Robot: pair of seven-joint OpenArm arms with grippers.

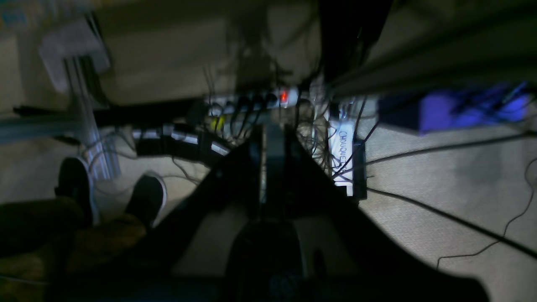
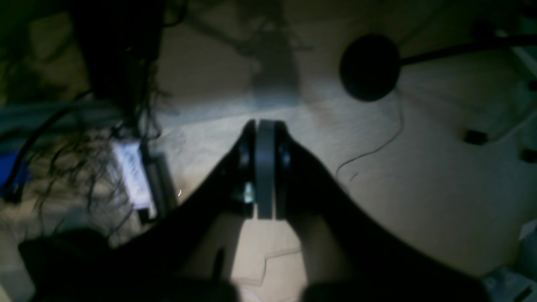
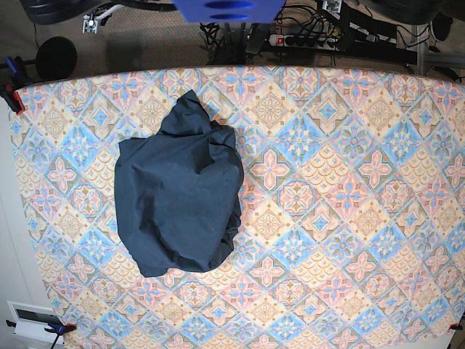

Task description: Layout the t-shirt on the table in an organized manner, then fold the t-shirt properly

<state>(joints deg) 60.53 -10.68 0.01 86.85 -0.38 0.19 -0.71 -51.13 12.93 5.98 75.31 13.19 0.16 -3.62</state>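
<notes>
T-shirt (image 3: 179, 198) bunched left on counter (image 3: 349, 218); both pincers (image 1: 275, 138) (image 2: 264, 167) pressed together, apparently off counter. Seek shoulder edges, spread flat.

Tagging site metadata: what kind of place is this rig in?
Probably a robotics lab or workshop: a wide table under ornate tiled cloth bearing a crumpled navy t-shirt, with a white power strip and tangled black cables on the floor.

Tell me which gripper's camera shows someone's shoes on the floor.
The left gripper: its wrist view shows two dark, white-soled shoes. The right gripper sees none, only cables and a round black object.
</notes>
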